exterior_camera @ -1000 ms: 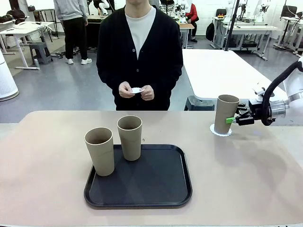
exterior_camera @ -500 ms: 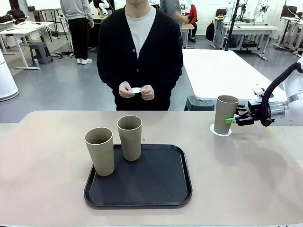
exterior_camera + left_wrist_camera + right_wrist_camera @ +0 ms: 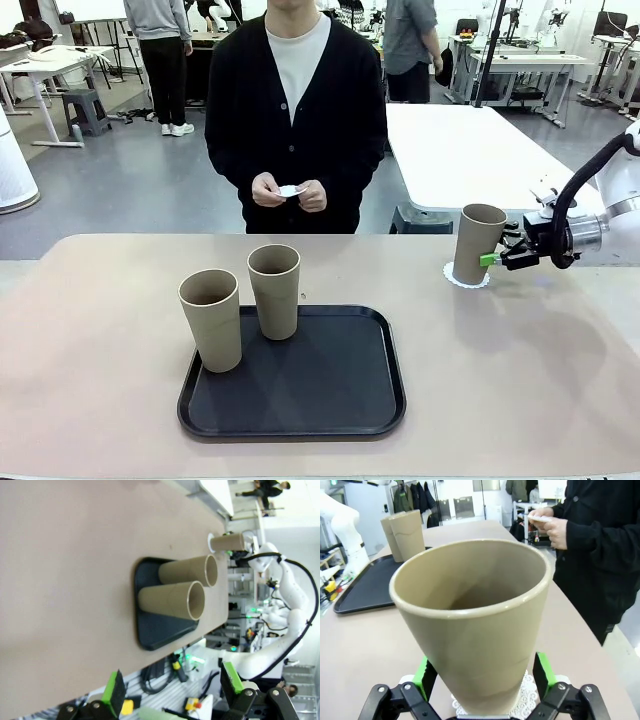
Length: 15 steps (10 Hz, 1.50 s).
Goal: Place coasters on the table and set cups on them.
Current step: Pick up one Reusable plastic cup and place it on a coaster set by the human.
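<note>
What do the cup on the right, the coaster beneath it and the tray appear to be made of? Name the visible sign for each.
Cup: matte tan plastic or fibre composite, hard to settle; smooth thick rim, dull sheen.
Coaster: probably thin white paper; lacy scalloped edge.
Tray: probably black plastic; moulded raised rim, soft satin reflections.

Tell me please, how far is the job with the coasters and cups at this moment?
Done: one cup stands on a coaster on the table. In hand: the right arm's fingers stand open on either side of that cup; the person holds another coaster. Left: two cups wait on the black tray, no coasters under them.
</note>
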Motion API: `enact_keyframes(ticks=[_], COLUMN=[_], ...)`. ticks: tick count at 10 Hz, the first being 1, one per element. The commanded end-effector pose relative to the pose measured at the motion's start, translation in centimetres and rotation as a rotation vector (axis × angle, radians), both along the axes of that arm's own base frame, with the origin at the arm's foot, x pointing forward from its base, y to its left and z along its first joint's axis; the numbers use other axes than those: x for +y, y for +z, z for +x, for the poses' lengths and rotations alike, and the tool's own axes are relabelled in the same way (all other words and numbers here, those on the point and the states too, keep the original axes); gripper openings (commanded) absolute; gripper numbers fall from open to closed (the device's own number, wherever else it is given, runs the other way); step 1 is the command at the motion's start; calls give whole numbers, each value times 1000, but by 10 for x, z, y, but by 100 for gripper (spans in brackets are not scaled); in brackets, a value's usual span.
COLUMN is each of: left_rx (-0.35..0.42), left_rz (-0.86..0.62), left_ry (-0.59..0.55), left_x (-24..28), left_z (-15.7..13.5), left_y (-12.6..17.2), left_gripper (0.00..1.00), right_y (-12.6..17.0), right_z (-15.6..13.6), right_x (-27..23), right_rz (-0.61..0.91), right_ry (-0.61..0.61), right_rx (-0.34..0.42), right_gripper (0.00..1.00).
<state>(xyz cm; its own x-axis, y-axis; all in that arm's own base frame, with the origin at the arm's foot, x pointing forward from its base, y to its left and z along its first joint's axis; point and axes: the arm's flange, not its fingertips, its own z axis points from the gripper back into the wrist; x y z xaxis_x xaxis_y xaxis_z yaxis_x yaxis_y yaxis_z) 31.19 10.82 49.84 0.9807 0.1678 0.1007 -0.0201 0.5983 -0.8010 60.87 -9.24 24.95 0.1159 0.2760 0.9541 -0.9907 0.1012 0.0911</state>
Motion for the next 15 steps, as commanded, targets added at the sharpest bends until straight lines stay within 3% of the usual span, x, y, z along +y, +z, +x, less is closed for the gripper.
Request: enact_keyframes(ticks=[1, 7, 11, 12, 13, 14, 15], left_rx=[-4, -4, -4, -4, -4, -4, -4], left_rz=[-9, -9, -9, -9, -9, -9, -9], left_ry=[4, 4, 4, 4, 4, 4, 4], left_x=[0, 0, 0, 0, 0, 0, 0], left_z=[0, 0, 0, 0, 0, 0, 0], left_y=[0, 0, 0, 0, 0, 0, 0], left_gripper=[100, 100, 100, 100, 100, 100, 100], right_y=[-1, 7, 16, 20, 28, 47, 78], right_z=[9, 1, -4, -9, -18, -38, -66], right_x=[1, -7, -28, -36, -43, -46, -37], right_rz=[-13, -135, -205, -241, -331, -526, -665], right_ry=[20, 36, -44, -68, -96, -152, -243], right_rx=[19, 16, 6, 32, 74, 122, 113], right_gripper=[100, 100, 100, 100, 100, 100, 100])
